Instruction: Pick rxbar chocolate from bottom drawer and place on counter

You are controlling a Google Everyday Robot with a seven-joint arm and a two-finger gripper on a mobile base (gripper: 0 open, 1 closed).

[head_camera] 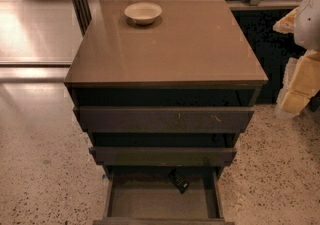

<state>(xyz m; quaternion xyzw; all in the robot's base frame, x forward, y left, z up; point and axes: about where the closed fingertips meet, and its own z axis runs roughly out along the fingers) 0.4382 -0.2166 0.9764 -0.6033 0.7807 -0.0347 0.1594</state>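
The drawer [155,201] is pulled open at the foot of the cabinet, its grey floor bare except for the bar [178,180]. The bar lies askew at the back right, close under the front of the middle drawer [162,155]. Above that sits the top drawer [165,119], also jutting out a little.

The gripper [299,86] hangs off to the right of the cabinet, well apart from the bar and holding nothing I can make out. It is fully open.

Further back, the counter [170,49] carries only a bowl [143,12] near its far edge.

The likely trouble is the reach:
- The two drawers overhang the bar, so a steep descent could strike their fronts.
- The bar is flat and thin, so a poor pinch could shove it deeper under the overhang or let it slip.
- Setting it down far back risks nudging the bowl
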